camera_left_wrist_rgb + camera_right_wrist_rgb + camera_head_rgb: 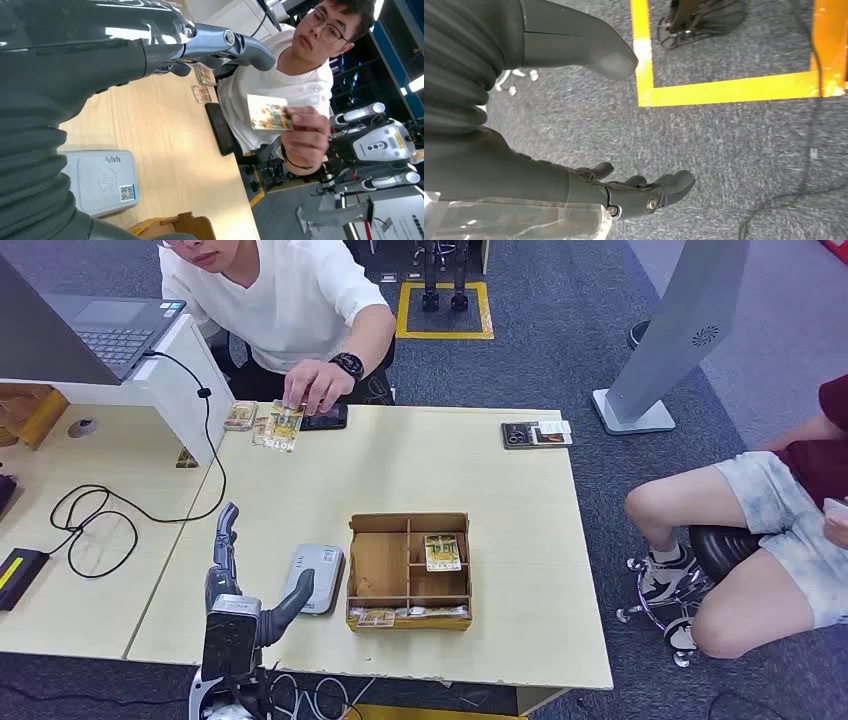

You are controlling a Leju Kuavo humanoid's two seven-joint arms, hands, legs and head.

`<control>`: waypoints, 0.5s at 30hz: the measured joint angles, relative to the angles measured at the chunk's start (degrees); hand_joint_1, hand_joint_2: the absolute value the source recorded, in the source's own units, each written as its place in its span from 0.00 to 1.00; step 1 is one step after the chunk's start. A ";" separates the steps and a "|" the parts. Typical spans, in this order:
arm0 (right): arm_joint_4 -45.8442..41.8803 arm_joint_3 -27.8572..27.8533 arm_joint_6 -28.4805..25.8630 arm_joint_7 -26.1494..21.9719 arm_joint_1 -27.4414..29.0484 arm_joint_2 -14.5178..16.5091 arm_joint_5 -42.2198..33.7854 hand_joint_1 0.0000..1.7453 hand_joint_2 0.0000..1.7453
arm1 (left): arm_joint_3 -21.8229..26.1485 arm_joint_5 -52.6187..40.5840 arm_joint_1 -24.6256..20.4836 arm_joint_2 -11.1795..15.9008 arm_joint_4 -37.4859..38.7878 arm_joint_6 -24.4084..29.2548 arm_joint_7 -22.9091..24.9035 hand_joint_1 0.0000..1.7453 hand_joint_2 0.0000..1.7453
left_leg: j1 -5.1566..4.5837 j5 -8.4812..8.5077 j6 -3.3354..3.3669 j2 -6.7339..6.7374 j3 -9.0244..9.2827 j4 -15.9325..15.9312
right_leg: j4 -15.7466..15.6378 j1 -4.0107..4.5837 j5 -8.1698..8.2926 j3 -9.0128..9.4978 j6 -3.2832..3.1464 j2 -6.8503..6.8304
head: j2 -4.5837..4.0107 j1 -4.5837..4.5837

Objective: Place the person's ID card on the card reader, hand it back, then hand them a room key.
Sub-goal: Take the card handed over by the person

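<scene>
Left robot hand (232, 575) hovers open beside the reader (314, 578), far short of the person's raised card (268, 112); a hurried grab could drop it.

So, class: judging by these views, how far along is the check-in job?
Nothing looks done: the card reader is bare. In hand: the person holds the ID card, with the left hand empty over the table. Left: reading, returning, and a room key from the wooden tray.
</scene>
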 joint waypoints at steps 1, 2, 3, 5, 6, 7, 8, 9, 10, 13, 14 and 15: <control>-0.71 -0.18 0.44 0.27 0.31 0.29 -0.03 0.00 1.00 | 0.00 -0.29 0.15 -0.03 -0.20 -0.03 0.22 0.00 1.00 | 0.00 -0.01 0.01 0.00 0.00 0.00 | 0.00 0.00 0.00 -0.01 0.00 0.00 | 0.00 0.00; -1.28 -0.31 0.76 0.51 0.59 0.55 -0.18 0.00 1.00 | -0.01 -0.55 0.25 -0.07 -0.36 -0.05 0.39 0.00 1.00 | 0.00 -0.01 0.01 0.00 0.00 0.00 | 0.00 0.00 0.00 -0.01 0.00 0.00 | 0.00 -0.01; -2.40 -0.51 1.37 1.01 1.16 1.02 -0.49 0.00 1.00 | -0.02 -1.04 0.42 -0.15 -0.66 -0.11 0.75 0.00 1.00 | 0.00 -0.01 0.02 0.00 -0.01 0.00 | 0.00 0.00 -0.01 -0.02 0.00 0.00 | 0.00 -0.01; -4.71 -0.47 1.88 2.47 2.52 1.78 -2.43 0.00 1.00 | -0.14 -2.09 0.52 -0.44 -1.13 -0.27 1.47 0.00 1.00 | 0.00 -0.02 0.02 0.00 -0.01 0.00 | -0.01 -0.01 -0.01 -0.02 0.01 0.00 | 0.00 -0.02; -5.91 -0.12 1.81 3.47 3.32 2.04 -3.91 0.00 1.00 | -0.27 -2.56 0.51 -0.62 -1.30 -0.35 1.82 0.00 1.00 | 0.00 -0.02 0.02 0.00 -0.01 0.00 | -0.01 -0.01 -0.01 -0.02 0.01 -0.01 | 0.00 -0.01; -7.34 0.57 1.50 4.81 4.32 2.28 -5.90 0.00 1.00 | -0.49 -3.03 0.50 -0.79 -1.42 -0.41 2.18 0.00 1.00 | 0.00 -0.02 0.02 0.00 -0.01 0.00 | -0.01 -0.01 -0.02 -0.02 0.01 -0.01 | 0.00 0.01; -8.80 1.57 1.12 6.29 5.41 2.45 -8.01 0.00 1.00 | -0.76 -3.42 0.50 -0.94 -1.50 -0.46 2.48 0.00 1.00 | 0.00 -0.02 0.02 0.00 -0.01 0.00 | -0.01 0.00 -0.02 -0.02 0.01 -0.01 | 0.00 0.00; -10.20 2.75 0.71 7.71 6.56 2.65 -9.96 0.00 1.00 | -1.03 -3.72 0.49 -1.06 -1.54 -0.51 2.76 0.00 1.00 | 0.00 -0.02 0.02 0.00 -0.01 0.00 | -0.01 0.00 -0.02 -0.01 0.01 -0.01 | 0.00 0.01; -11.75 4.21 0.25 9.17 7.83 2.83 -11.85 0.00 1.00 | -1.28 -4.00 0.49 -1.16 -1.56 -0.60 3.00 0.00 1.00 | 0.00 -0.03 0.02 0.01 -0.01 0.00 | -0.01 -0.01 -0.02 -0.02 0.01 0.00 | 0.00 0.01; -16.01 8.80 -0.81 11.96 11.15 3.31 -14.98 0.00 1.00 | -1.76 -4.51 0.53 -1.32 -1.85 -0.89 3.38 0.00 1.00 | 0.00 -0.03 0.02 0.02 -0.01 0.00 | -0.01 0.00 -0.02 -0.02 0.01 0.00 | 0.00 -0.01; -17.14 10.08 -1.00 12.42 11.93 3.39 -15.40 0.00 1.00 | -1.91 -4.63 0.55 -1.34 -1.99 -0.92 3.44 0.00 1.00 | 0.00 -0.02 0.02 0.02 -0.01 0.00 | -0.01 0.00 -0.02 -0.02 0.01 0.00 | 0.00 0.00; -18.05 11.11 -1.12 12.69 12.55 3.44 -15.63 0.00 1.00 | -2.03 -4.72 0.57 -1.37 -2.12 -0.93 3.49 0.00 1.00 | 0.00 -0.02 0.02 0.02 -0.01 0.00 | -0.01 0.00 -0.02 -0.02 0.01 0.00 | 0.00 0.00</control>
